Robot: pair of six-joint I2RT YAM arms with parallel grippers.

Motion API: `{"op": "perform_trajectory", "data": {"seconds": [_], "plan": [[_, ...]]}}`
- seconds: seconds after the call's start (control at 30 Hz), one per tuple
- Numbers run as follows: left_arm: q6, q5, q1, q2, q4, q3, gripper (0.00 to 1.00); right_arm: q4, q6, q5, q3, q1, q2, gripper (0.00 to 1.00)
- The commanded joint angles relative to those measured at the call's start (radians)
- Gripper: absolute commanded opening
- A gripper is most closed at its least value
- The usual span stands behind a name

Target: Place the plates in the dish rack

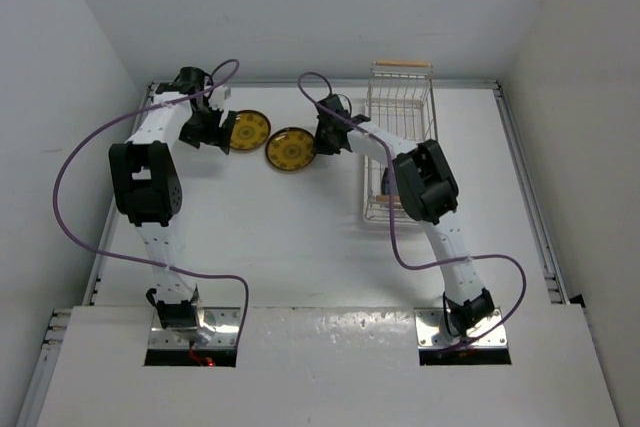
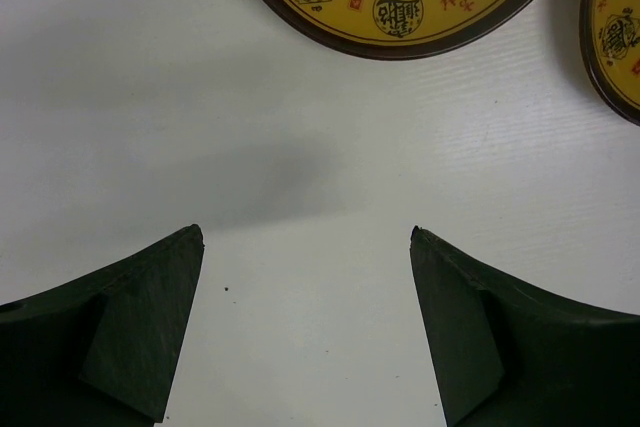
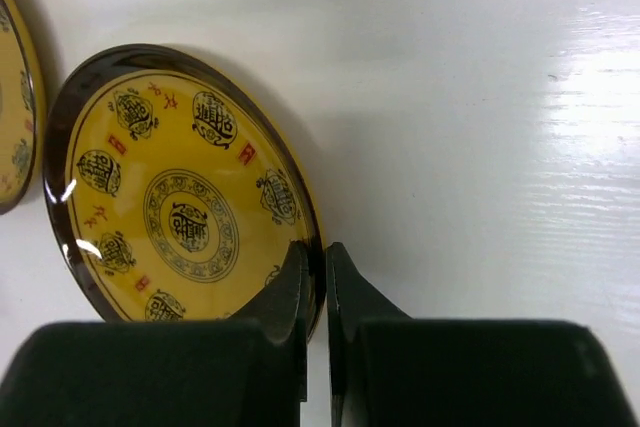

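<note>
At the far middle of the white table (image 1: 300, 247), two round mustard-yellow glazed plates with dark ornament lie flat, just beside each other: the left plate (image 1: 249, 130) and the right plate (image 1: 290, 149). To their right stands the rectangular white wire dish rack (image 1: 402, 97) with a light wooden handle bar at each short end. Its visible part holds a dark plate, partly hidden by the right arm. The right arm covers its near end, so that portion cannot be judged. Loading thus appears to be under way: both plates on the table remain to be racked, and no other loose plates are in view.

The right gripper (image 3: 322, 252) has its fingers drawn almost together, with only a thin slit between them. It sits at the right-hand rim of the right plate. The rim seems to be pinched in that slit, although the wrist view is too close to confirm a firm hold.

The left gripper (image 2: 305, 237) is spread wide and holds nothing. It hangs over bare table just short of the left plate, touching neither plate.
</note>
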Motion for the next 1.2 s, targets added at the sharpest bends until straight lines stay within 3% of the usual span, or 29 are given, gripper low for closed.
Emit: {"op": "perform_trajectory", "data": {"seconds": [0.0, 0.17, 0.4, 0.5, 0.53, 0.7, 0.87, 1.07, 1.17], "plan": [[-0.016, 0.013, -0.002, -0.061, 0.011, -0.008, 0.89, -0.024, 0.016, 0.136, -0.069, 0.005, -0.106, 0.0], [-0.006, 0.013, -0.002, -0.061, 0.011, -0.008, 0.89, 0.1, -0.096, 0.231, -0.17, 0.019, -0.319, 0.0], [-0.006, 0.013, -0.002, -0.052, 0.011, -0.008, 0.89, 0.251, -0.418, 0.479, -0.267, 0.094, -0.588, 0.0], [-0.006, 0.013, -0.002, -0.052, 0.011, 0.001, 0.89, 0.291, -0.608, 0.645, -0.323, 0.123, -0.694, 0.0], [-0.006, 0.013, -0.002, -0.052, 0.011, 0.001, 0.89, 0.303, -0.669, 0.766, -0.383, 0.126, -0.737, 0.0], [-0.006, 0.022, -0.002, -0.043, 0.011, 0.001, 0.89, 0.502, -0.915, 1.079, -0.596, 0.183, -0.91, 0.0], [-0.006, 0.022, -0.002, -0.023, 0.011, 0.023, 0.89, 0.452, -0.823, 1.208, -0.774, 0.212, -1.015, 0.0], [-0.006, 0.031, -0.002, -0.005, 0.011, 0.041, 0.89, 0.058, -0.486, 1.179, -0.758, 0.228, -1.016, 0.0], [-0.006, 0.031, -0.002, -0.005, 0.002, 0.041, 0.89, -0.077, -0.414, 1.197, -0.73, 0.234, -0.993, 0.0]]}}
